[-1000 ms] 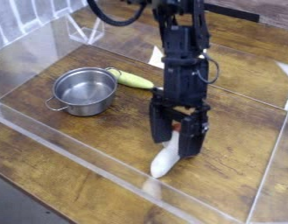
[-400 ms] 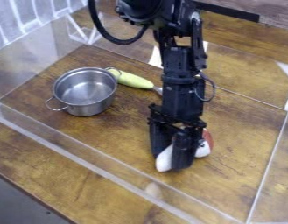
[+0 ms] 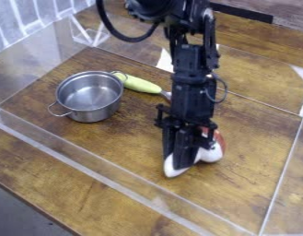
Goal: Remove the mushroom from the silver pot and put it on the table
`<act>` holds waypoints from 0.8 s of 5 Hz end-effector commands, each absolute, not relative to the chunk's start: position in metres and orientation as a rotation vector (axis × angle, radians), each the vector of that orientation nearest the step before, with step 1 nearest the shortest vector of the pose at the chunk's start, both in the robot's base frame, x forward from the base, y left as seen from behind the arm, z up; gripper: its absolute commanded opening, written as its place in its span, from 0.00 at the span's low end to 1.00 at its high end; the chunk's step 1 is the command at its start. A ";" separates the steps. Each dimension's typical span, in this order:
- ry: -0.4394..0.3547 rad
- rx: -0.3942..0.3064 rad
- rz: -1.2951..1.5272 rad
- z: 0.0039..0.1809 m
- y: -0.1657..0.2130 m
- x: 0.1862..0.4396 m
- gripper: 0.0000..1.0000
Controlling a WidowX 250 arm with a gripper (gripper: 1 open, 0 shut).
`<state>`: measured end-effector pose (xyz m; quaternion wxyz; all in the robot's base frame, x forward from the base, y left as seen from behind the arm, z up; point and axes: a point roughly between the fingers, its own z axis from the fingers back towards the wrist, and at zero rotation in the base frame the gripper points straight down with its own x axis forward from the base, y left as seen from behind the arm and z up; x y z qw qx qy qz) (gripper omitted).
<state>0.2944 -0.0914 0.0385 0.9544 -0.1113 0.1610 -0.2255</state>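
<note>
One white-stemmed, reddish-capped toy mushroom [image 3: 210,150] lies on the brown wood-grain table [image 3: 102,168], outside the shiny round steel pot [image 3: 88,96]; the black jaws [image 3: 177,163] straddle its stem, grip unclear. Placement seems done; next, release and lift away.

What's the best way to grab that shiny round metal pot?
Probably by the rim of the shiny round steel pot, from above: it stands upright and open, so one finger could go inside, one outside. The thin side handles look harder to pinch.

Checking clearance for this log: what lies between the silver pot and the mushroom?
Bare table in the camera view, between the silver pot and the mushroom at the gripper.
</note>
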 end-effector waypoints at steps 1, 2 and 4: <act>0.263 -0.193 -0.478 0.075 -0.098 0.304 0.00; 0.258 -0.166 -0.485 0.085 -0.103 0.309 0.00; 0.249 -0.147 -0.504 0.092 -0.115 0.315 1.00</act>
